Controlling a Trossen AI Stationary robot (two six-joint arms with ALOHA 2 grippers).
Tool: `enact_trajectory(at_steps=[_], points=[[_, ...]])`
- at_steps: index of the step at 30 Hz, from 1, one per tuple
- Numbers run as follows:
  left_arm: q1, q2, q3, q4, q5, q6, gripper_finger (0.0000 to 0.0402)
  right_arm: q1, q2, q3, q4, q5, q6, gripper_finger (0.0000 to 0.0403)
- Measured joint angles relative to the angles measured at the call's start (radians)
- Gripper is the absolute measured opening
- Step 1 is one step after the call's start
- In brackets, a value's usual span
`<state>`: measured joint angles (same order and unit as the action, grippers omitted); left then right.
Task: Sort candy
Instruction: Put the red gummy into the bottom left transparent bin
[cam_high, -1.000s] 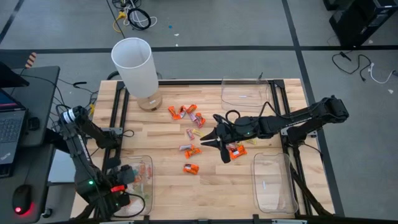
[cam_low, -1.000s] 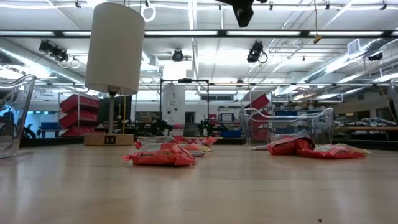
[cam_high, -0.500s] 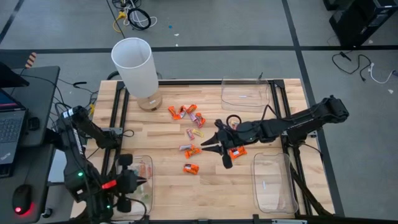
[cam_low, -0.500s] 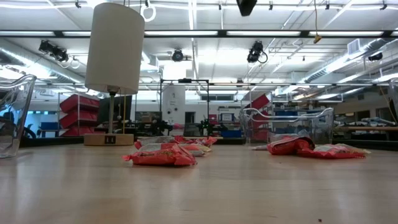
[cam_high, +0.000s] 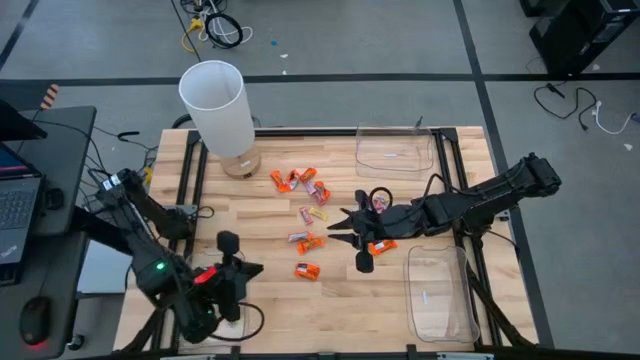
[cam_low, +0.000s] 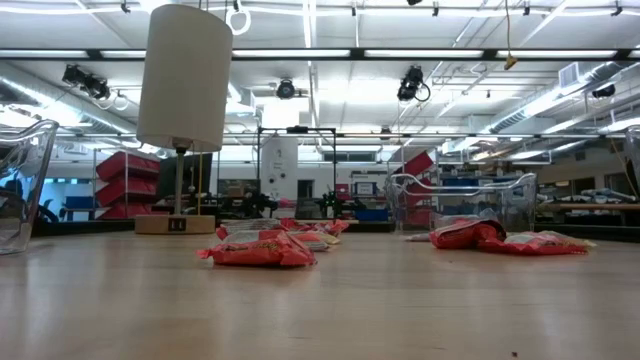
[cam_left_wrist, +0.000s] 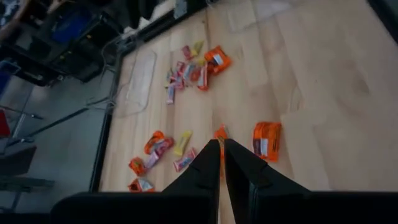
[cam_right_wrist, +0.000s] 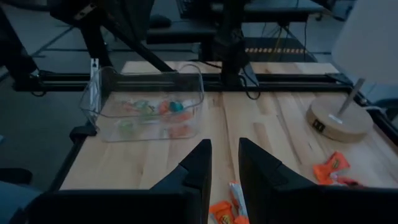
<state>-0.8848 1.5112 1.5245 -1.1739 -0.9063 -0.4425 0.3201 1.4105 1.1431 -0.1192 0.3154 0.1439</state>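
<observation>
A: How will the candy (cam_high: 306, 270) handle?

B: Light and small, I'd judge, with slick, crinkly wrappers that can slide on the wood. It looks soft enough to dent, so pinch 1 piece across its short middle, not by the sealed ends. The lone pieces are the easier picks, and touching ones may come up together.

A: Where is it?

B: Loose on the table, all to the right arm's side of the lamp (cam_high: 212, 100). 1 orange piece lies farthest from the lamp, a few are strung between, and a tight bunch sits just beside the base. More already lies in a tray (cam_right_wrist: 99, 99) well out from the lamp.

A: And the fingers?

B: The left gripper (cam_high: 258, 268) hangs above the wood well out from the lamp, its 2 fingers (cam_left_wrist: 205, 165) all but together, holding nothing. The right gripper (cam_high: 338, 225) hovers over the strung-out pieces, a little closer to the lamp. Its fingers (cam_right_wrist: 199, 165) are parted by a narrow gap, empty and touching no candy.
</observation>
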Motion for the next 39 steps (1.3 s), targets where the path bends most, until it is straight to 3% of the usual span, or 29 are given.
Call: enact_trajectory(at_steps=[8,17,24,32,39], points=[[0.120,0.000,-0.152,0.229,0.162,0.170,0.0026,0.007,0.000,0.000,-0.081,0.065,0.069,0.0067],[0.267,0.000,-0.336,0.692,0.408,0.414,0.0025,-0.026,0.000,0.001,-0.146,0.119,0.200,0.0067],[0.320,0.000,-0.415,0.904,0.479,0.521,0.0025,-0.106,0.000,0.001,-0.246,0.112,0.378,0.0067],[0.345,0.000,-0.471,0.977,0.559,0.545,0.0025,-0.203,0.000,0.001,-0.567,0.076,0.607,0.0067],[0.344,0.000,-0.583,1.255,0.658,0.567,0.0025,-0.224,0.005,-0.003,-0.720,0.019,0.673,0.0067]])
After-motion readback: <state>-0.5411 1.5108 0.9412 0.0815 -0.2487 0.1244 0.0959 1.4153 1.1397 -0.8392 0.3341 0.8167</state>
